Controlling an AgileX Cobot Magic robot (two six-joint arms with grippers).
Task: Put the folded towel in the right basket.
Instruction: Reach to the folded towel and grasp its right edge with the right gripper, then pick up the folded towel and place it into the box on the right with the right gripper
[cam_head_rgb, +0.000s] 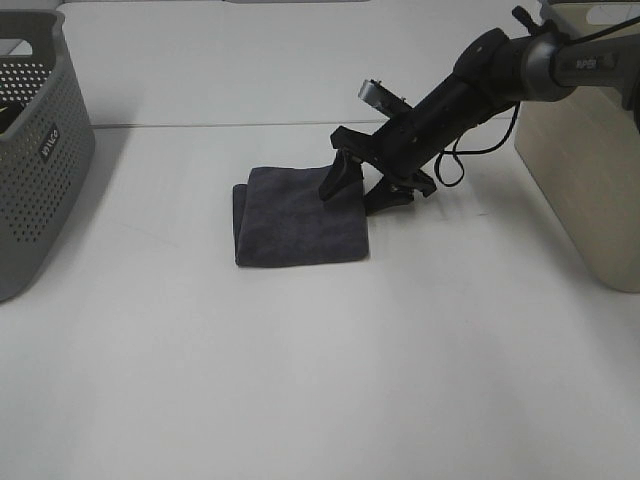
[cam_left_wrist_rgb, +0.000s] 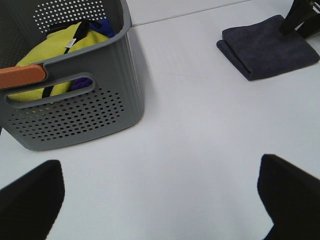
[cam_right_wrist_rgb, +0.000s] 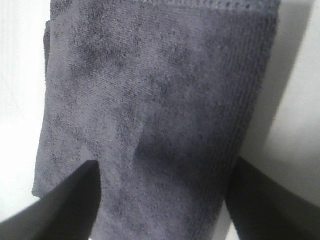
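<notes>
The folded dark grey towel (cam_head_rgb: 295, 220) lies flat on the white table near the middle. It also shows in the left wrist view (cam_left_wrist_rgb: 270, 47) and fills the right wrist view (cam_right_wrist_rgb: 150, 100). My right gripper (cam_head_rgb: 358, 192) is open at the towel's far right corner, one finger on the cloth and the other just off its right edge. In the right wrist view the gripper (cam_right_wrist_rgb: 162, 200) straddles the towel's edge. The beige right basket (cam_head_rgb: 580, 170) stands at the right edge. My left gripper (cam_left_wrist_rgb: 160, 200) is open and empty over bare table, out of the high view.
A grey perforated basket (cam_head_rgb: 40, 150) stands at the left edge. In the left wrist view it (cam_left_wrist_rgb: 75, 110) holds yellow and blue cloth. The right arm's cable hangs beside the towel, toward the beige basket.
</notes>
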